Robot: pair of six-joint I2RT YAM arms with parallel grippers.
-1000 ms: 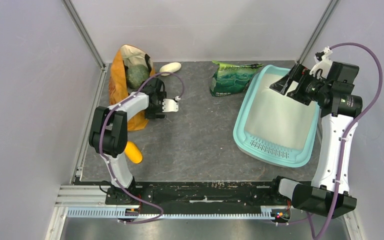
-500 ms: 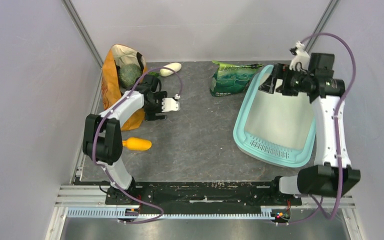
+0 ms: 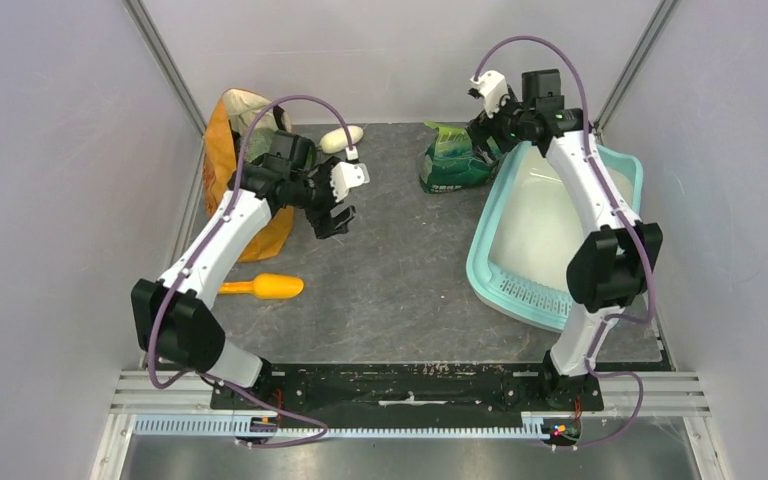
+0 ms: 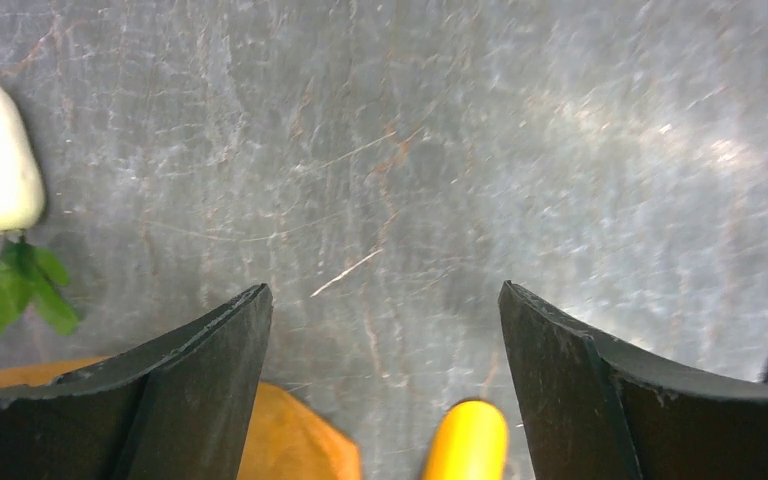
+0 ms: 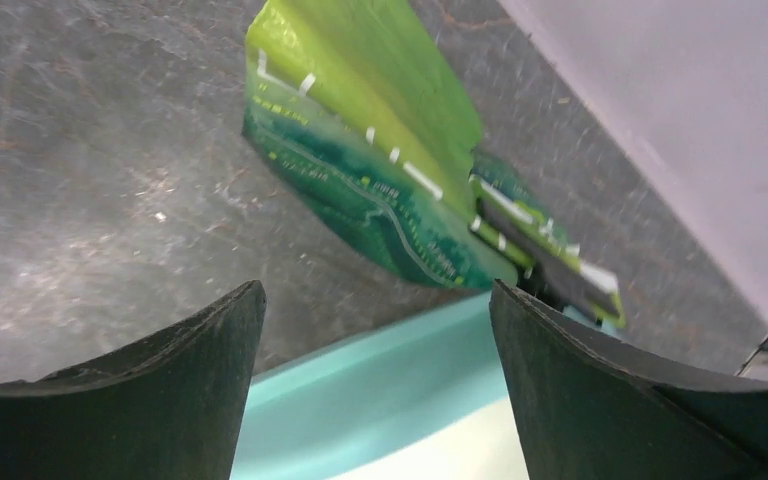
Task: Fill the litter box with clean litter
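Our right jaws stand apart and empty over the far end of the green bag (image 3: 452,160), which lies on the desk (image 3: 400,270) just beside the far-left corner of the box (image 3: 535,297); the box's pale floor shows no litter. We judge it best to close on the bag's crumpled top edge, not its body, so it lifts without spilling and tips over the box's middle. Our left jaws, also apart and empty, hover over bare desk, the scoop (image 3: 265,288) nearer us.

Bare tabletop (image 3: 400,260) between cloth bag (image 3: 222,165) and green bag (image 3: 453,162); scoop (image 3: 265,288) near front, litter box (image 3: 488,268) at right.
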